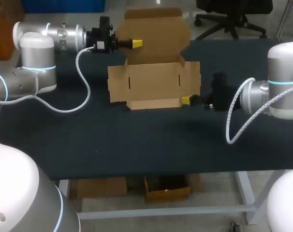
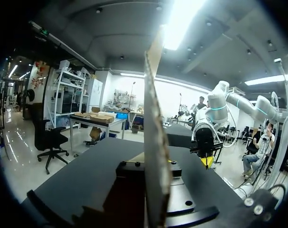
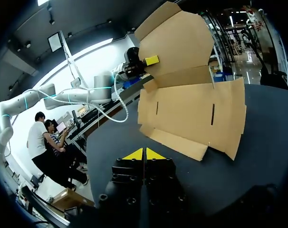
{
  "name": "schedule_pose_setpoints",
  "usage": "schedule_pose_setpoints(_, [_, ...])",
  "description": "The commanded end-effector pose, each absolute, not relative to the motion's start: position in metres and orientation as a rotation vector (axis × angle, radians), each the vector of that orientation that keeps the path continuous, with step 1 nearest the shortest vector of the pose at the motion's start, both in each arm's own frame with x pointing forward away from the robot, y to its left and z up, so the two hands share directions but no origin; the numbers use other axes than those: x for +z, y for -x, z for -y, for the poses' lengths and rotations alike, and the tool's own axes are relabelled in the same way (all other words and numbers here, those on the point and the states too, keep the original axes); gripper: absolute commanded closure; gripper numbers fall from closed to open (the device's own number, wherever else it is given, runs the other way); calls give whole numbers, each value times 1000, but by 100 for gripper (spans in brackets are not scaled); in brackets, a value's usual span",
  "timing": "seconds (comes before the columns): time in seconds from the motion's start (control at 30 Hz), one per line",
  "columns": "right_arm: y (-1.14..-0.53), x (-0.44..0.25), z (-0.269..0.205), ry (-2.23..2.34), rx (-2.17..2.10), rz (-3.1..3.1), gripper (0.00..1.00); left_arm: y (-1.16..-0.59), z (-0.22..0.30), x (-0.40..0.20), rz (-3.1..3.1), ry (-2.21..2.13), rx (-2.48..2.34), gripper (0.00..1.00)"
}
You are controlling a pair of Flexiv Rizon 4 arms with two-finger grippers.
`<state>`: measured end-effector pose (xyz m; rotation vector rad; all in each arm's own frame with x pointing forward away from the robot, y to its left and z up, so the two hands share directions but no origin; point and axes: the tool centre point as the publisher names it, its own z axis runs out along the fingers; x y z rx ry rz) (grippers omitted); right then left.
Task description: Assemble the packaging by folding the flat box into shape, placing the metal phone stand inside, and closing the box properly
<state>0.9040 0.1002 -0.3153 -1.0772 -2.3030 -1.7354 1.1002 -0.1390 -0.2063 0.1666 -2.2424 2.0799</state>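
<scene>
A brown cardboard box (image 1: 153,84) lies partly folded on the dark table, its side flaps spread out and its lid (image 1: 156,36) raised upright at the back. My left gripper (image 1: 136,43) is shut on the lid's left edge. In the left wrist view the cardboard (image 2: 156,142) runs edge-on between that gripper's fingers. My right gripper (image 1: 186,100) rests shut and empty by the box's front right corner. From the right wrist its joined yellow tips (image 3: 144,154) point at the box (image 3: 191,114), a short gap away, with the left gripper (image 3: 151,61) on the lid beyond. No phone stand is in view.
The dark table cover (image 1: 137,145) stretches bare from the box to the front edge. My left arm's white cable (image 1: 83,92) loops over the table to the left of the box.
</scene>
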Motion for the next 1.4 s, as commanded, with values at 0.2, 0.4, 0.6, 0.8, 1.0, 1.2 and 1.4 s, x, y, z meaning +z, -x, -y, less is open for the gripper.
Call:
schedule_pose_setpoints(0.2, [-912, -327, -115, 1051, -1742, 2326, 100, -1098, 139, -211, 2245, -141, 2073, 100])
schedule_pose_setpoints(0.4, [-917, -340, -125, 1083, -1732, 2360, 100, -1096, 141, -213, 2244, -122, 2074, 100])
schedule_pose_setpoints(0.6, [-921, -353, -135, 1100, -1765, 2381, 100, -1096, 142, -216, 2239, -112, 2070, 100])
schedule_pose_setpoints(0.8, [-922, -360, -144, 1135, -1799, 2414, 100, -1096, 142, -218, 2233, -111, 2068, 100])
schedule_pose_setpoints(1.0, [-922, -360, -144, 1135, -1799, 2414, 100, -1096, 142, -218, 2233, -111, 2068, 100])
schedule_pose_setpoints(1.2, [-922, -360, -144, 1135, -1799, 2414, 100, -1096, 142, -218, 2233, -111, 2068, 100])
schedule_pose_setpoints(1.4, [-936, -365, -155, 1080, -1804, 2435, 100, -1096, 142, -218, 2233, -111, 2068, 100])
